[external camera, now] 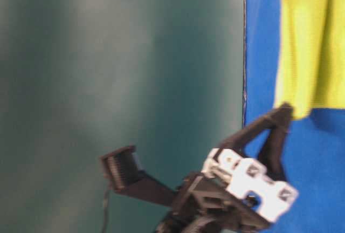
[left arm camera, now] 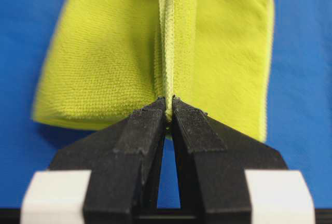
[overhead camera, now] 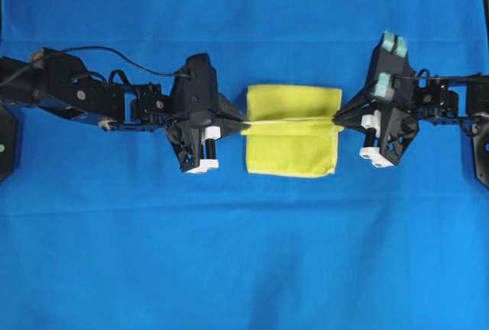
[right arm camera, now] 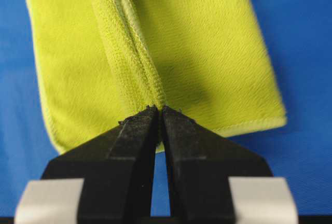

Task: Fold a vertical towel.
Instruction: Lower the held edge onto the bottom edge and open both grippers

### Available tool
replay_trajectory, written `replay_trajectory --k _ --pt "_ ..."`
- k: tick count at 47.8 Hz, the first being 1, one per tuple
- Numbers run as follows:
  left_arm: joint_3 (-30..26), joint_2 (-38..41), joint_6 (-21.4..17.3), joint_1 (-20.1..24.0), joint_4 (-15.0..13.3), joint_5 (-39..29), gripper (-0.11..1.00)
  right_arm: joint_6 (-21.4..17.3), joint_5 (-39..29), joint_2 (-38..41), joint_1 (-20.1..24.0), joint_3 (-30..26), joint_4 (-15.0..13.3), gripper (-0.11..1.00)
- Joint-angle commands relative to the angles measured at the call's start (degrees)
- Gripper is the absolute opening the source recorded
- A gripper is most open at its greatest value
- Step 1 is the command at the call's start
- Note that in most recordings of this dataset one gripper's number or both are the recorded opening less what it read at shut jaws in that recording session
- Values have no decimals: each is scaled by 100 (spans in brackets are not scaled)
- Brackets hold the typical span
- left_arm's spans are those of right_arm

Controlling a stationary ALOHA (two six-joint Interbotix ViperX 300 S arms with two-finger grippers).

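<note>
Towel edges are pinched by left pincer and right pincer, clenched at opposite ends so a fold can be carried over.

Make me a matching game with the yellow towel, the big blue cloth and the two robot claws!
Things:
1. towel
2. blue cloth
3. left end effector
4. right end effector

Descriptions:
A. pinches the towel's edge on the overhead view's right
B. yellow, held by a raised ridge across its middle
C. pinches the towel's edge on the overhead view's left
D. spread flat under everything

Pairs: 1-B, 2-D, 3-C, 4-A
</note>
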State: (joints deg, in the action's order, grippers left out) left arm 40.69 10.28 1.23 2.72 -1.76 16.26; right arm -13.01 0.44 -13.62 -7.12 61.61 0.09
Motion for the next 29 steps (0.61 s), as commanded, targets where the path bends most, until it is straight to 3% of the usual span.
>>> replay_trajectory --k 1,11,29 --pt "-35 105 62 -158 0 211 4 -70 0 97 105 -35 9 6" --pt "-202 501 167 -413 0 439 4 -149 0 123 229 -44 9 6" --pt "-290 563 176 -431 0 439 4 -308 9 220 325 -105 18 6"
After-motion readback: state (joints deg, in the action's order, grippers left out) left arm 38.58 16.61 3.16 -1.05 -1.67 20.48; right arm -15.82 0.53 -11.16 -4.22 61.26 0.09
